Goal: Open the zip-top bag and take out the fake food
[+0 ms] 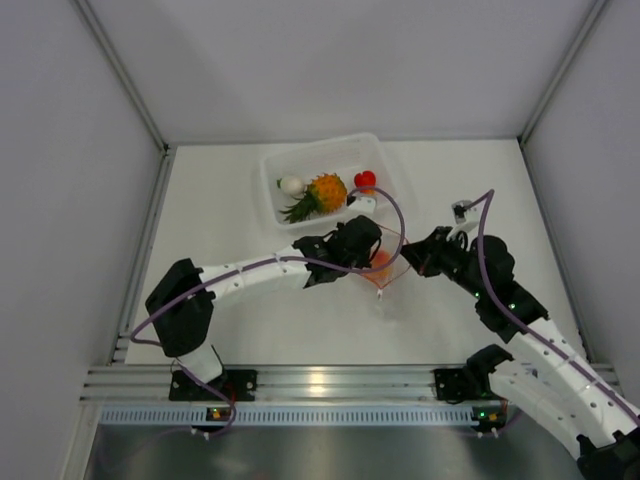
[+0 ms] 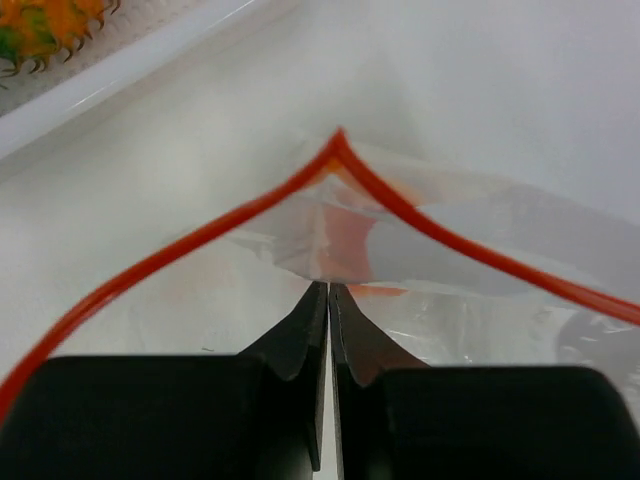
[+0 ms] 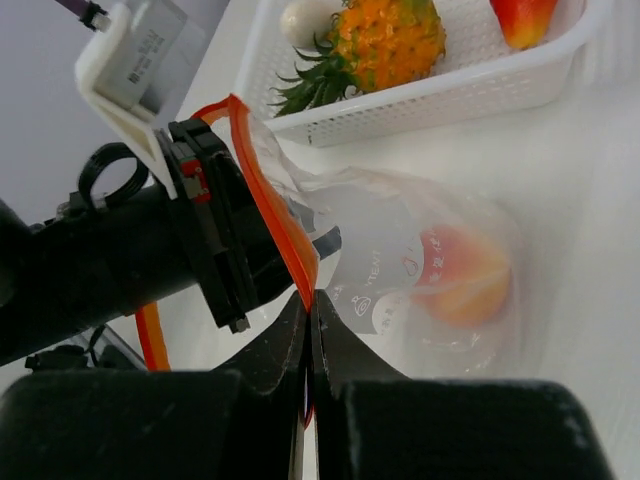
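The zip-top bag [image 1: 385,272] hangs between my two grippers at the table's middle. Its red-orange zip strip [image 2: 240,212] gapes open in a loop. A peach-coloured fruit [image 3: 462,275] sits inside the bag. My left gripper [image 2: 328,288] is nearly shut inside the bag's open mouth, holding nothing. My right gripper [image 3: 309,298] is shut on the strip edge [image 3: 275,205]. The orange pineapple [image 1: 322,194], the white round vegetable [image 1: 291,185] and the small red fruit [image 1: 365,180] lie in the white basket [image 1: 283,213].
The white perforated basket [image 3: 440,95] stands just behind the bag, close to both grippers. Grey walls enclose the table on the left, back and right. The left arm's purple cable [image 1: 395,215] arcs over the bag.
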Tool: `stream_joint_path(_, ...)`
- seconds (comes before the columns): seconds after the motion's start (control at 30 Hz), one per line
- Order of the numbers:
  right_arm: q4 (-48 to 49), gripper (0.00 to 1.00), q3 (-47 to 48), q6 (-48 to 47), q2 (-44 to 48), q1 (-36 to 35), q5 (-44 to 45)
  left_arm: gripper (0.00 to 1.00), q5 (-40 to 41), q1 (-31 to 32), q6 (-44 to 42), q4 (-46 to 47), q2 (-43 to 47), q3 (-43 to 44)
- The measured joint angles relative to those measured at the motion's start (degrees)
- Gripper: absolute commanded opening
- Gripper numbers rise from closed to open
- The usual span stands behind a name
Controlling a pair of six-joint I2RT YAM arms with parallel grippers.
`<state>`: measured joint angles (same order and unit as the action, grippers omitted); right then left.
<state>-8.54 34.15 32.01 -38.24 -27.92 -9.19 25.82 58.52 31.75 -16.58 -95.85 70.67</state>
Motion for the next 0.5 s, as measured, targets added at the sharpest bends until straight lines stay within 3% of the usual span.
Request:
stream_joint_path(0.23, -1.62, 0.00, -3.06, 6.73, 1.64, 0.09, 4.09, 0.19, -8.04, 0.07, 0.11, -0.98, -2.95, 7.89)
stream_joint_path(0.5, -6.64, 0.00, -3.28, 6.71, 6.23, 0.11, 13.88, 0.19, -13.09, 0.15, 0.09, -1.07, -11.19, 12.00)
